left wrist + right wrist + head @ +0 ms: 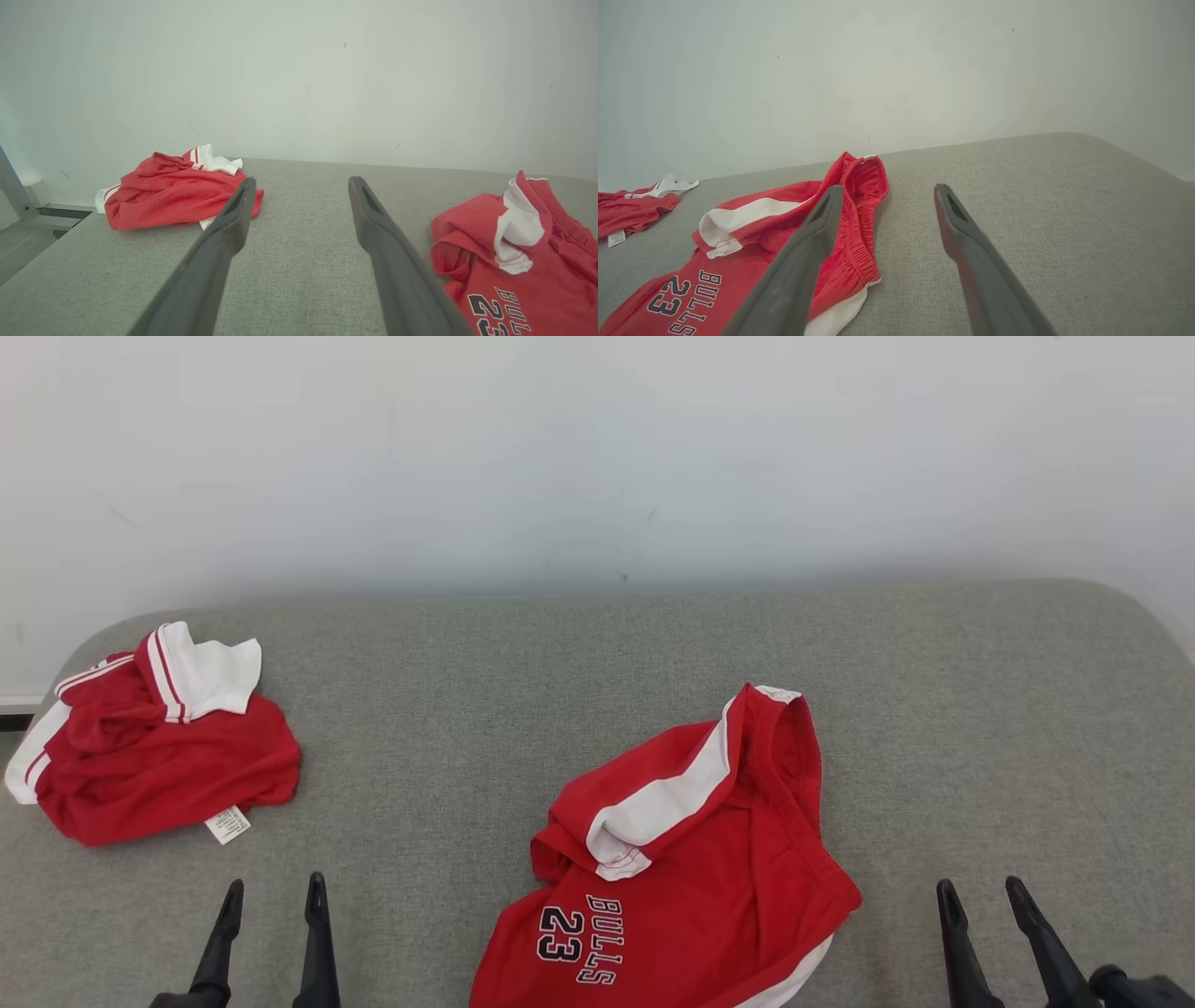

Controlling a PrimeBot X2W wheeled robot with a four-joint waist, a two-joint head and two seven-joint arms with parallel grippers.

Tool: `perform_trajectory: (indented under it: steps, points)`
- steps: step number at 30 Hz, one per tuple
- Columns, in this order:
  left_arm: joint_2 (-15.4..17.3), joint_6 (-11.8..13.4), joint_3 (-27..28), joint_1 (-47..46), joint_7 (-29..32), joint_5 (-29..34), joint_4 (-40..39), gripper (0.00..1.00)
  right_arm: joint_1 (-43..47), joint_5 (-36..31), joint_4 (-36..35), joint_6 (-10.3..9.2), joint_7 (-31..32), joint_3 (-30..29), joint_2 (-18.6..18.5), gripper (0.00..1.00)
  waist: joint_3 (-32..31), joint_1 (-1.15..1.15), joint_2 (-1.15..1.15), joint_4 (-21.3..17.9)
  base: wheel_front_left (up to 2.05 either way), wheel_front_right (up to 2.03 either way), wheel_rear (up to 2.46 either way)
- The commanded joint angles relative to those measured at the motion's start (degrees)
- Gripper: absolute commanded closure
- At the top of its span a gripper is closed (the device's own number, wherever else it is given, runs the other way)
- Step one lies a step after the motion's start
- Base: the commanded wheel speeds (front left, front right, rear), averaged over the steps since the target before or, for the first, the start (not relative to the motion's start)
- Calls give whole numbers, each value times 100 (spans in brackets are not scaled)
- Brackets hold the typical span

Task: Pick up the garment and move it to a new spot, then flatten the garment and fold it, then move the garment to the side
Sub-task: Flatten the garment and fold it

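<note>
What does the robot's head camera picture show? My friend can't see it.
Crumpled red shorts printed BULLS 23 lie at the front of a grey fabric surface, between the left gripper and right gripper, whose jaws are open and empty. Another bunched red and white garment sits far left, before a white wall.

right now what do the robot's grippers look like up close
The left gripper and right gripper each have two long, slim, dark fingers that taper to pointed tips. Up close the fingers are matte dark grey, with a narrow slot-shaped recess near each tip.
</note>
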Motion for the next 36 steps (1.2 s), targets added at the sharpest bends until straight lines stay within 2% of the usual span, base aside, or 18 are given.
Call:
perform_trajectory:
  steps: [1,11,19,26,35,36]
  points:
    - [21,-12,37,57,-19,46,-6,0,120,-77,-76,-11,-2,-72,43,0,-4,1,0,8,0,0,0]
    - [38,-78,45,143,-19,145,74,0,359,-226,-58,-11,-2,-130,233,0,16,1,0,125,0,0,0]
    - [24,-106,18,69,-19,190,85,0,-142,-92,184,-11,245,197,-47,0,76,1,0,242,0,0,0]
    - [13,-102,-118,-53,-19,180,114,0,-869,79,1000,-11,760,557,-432,0,192,1,0,500,0,0,0]
    - [0,-93,-264,-158,-19,89,186,0,-1471,377,2183,-11,999,1072,-637,0,339,1,0,822,0,0,0]
    - [-1,-93,-268,-161,-19,82,194,0,-1511,410,2291,-11,1018,1160,-656,62,337,1,0,833,0,0,0]
